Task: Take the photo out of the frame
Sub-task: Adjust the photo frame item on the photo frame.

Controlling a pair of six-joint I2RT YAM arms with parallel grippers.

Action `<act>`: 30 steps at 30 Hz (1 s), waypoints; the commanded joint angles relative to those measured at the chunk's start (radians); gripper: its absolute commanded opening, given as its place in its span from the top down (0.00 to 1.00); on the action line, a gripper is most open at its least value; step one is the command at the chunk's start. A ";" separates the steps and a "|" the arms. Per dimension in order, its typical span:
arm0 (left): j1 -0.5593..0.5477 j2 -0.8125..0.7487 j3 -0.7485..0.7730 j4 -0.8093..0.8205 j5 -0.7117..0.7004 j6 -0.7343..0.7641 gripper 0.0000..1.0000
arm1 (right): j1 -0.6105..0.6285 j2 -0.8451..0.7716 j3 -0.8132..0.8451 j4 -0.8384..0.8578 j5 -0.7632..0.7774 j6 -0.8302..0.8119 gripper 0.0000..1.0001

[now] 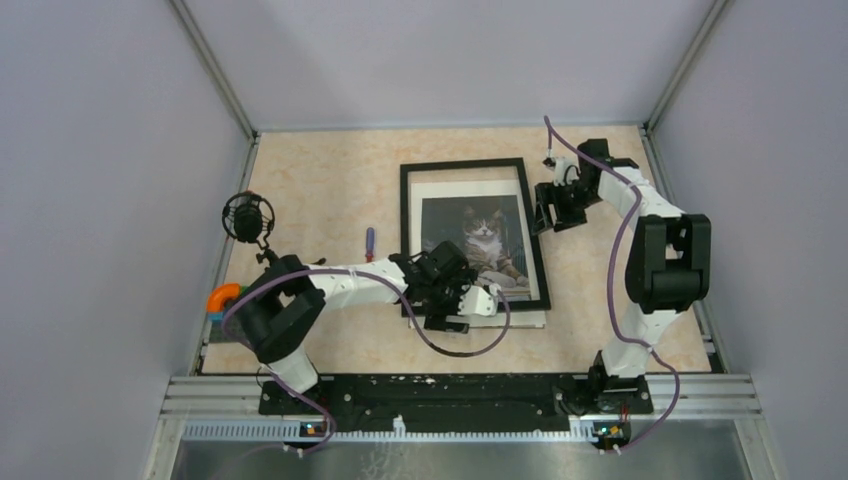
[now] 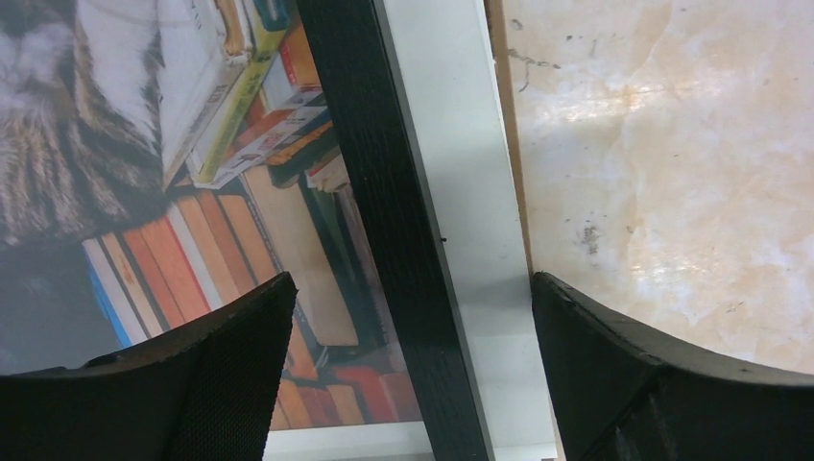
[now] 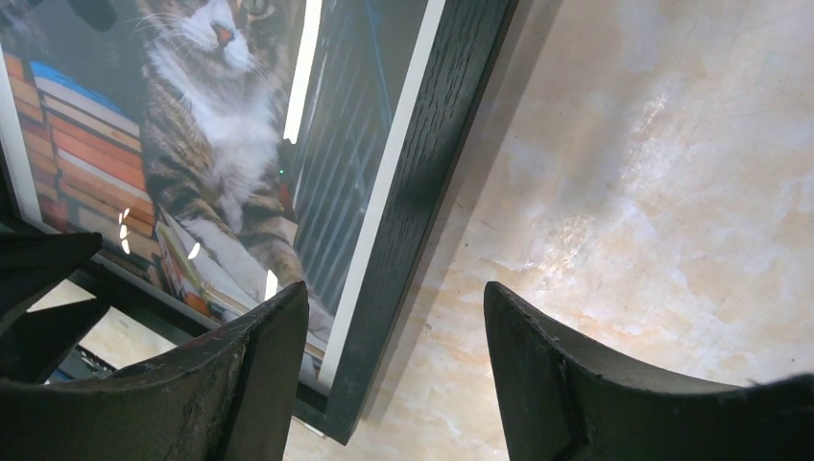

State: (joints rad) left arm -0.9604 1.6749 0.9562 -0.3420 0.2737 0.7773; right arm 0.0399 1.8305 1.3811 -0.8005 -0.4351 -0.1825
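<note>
My left claw gapes wide and empty, straddling the near rail of the black frame. The cat photo lies beneath one finger, the marble table beneath the other. My right claw, open and empty, hangs beside its right rail.

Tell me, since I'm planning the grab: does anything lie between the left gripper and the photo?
Yes. The frame's black bar lies right under the open left gripper, and a glossy pane, showing reflections, seems to cover the photo.

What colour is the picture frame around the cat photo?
Black, with a visible wood grain; the right wrist view shows the frame best.
</note>
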 commanded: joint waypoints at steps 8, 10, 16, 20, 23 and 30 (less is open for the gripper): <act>0.091 0.069 0.121 -0.044 0.028 0.031 0.13 | -0.012 -0.083 -0.028 -0.015 -0.021 -0.029 0.34; 0.100 0.086 0.138 -0.053 0.035 0.032 0.14 | -0.012 -0.085 -0.031 -0.020 -0.025 -0.032 0.34; 0.134 0.118 0.184 -0.080 0.090 0.014 0.20 | -0.013 -0.106 -0.064 -0.036 -0.054 -0.038 0.35; 0.152 0.142 0.216 -0.080 0.082 -0.021 0.24 | -0.015 -0.131 -0.102 -0.040 -0.063 -0.043 0.35; 0.165 0.157 0.241 -0.080 0.083 -0.039 0.28 | -0.016 -0.148 -0.125 -0.041 -0.061 -0.043 0.35; 0.187 0.189 0.286 -0.085 0.082 -0.068 0.32 | -0.024 -0.168 -0.167 -0.042 -0.060 -0.041 0.36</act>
State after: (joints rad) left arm -0.7849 1.8557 1.1946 -0.4641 0.3580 0.7303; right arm 0.0261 1.7203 1.2335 -0.8421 -0.4774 -0.2096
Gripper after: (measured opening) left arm 0.682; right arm 0.644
